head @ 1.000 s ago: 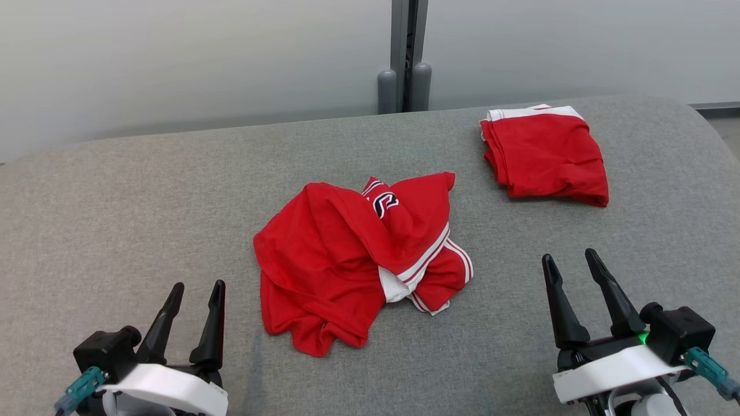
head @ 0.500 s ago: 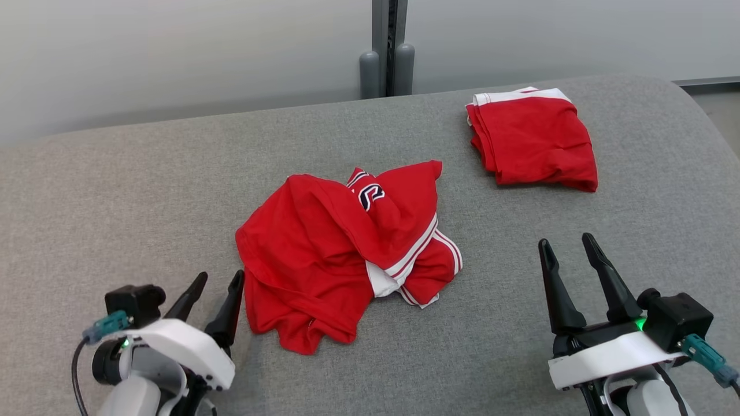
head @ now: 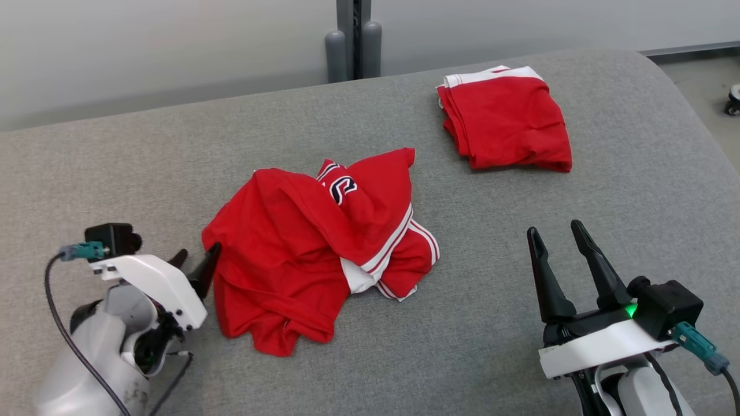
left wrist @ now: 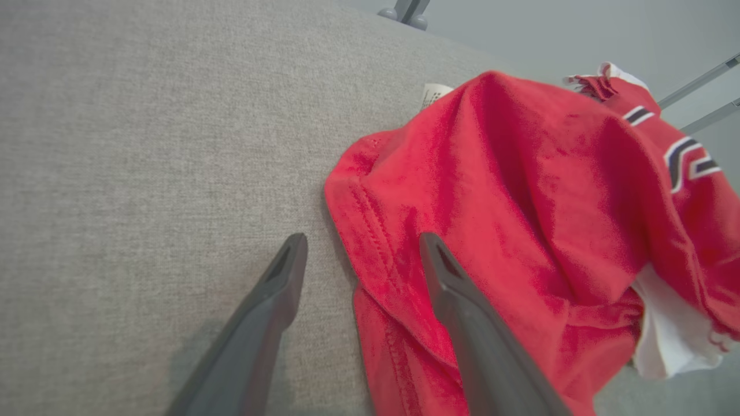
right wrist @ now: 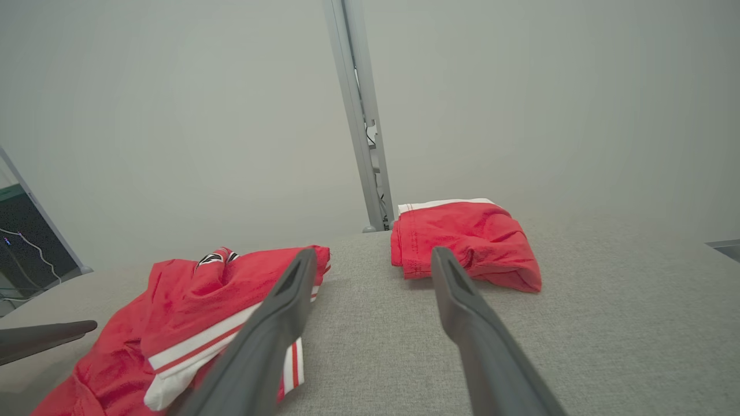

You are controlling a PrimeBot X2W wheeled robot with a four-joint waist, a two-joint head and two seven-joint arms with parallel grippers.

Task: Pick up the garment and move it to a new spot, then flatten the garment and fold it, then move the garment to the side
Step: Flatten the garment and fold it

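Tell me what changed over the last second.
The left gripper swung in to the crumpled shirt's left edge, jaws open astride the hem, nothing gripped yet. The head camera also turned, shifting the picture. The right gripper, the shirt and the folded garment stayed put.

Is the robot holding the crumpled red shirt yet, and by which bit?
Nothing is held. The left gripper is open, with its fingers on either side of the shirt edge. The right gripper is open, away from it.

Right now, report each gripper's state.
Left gripper: open, astride the crumpled garment's edge, gripping nothing.
Right gripper: open, empty.
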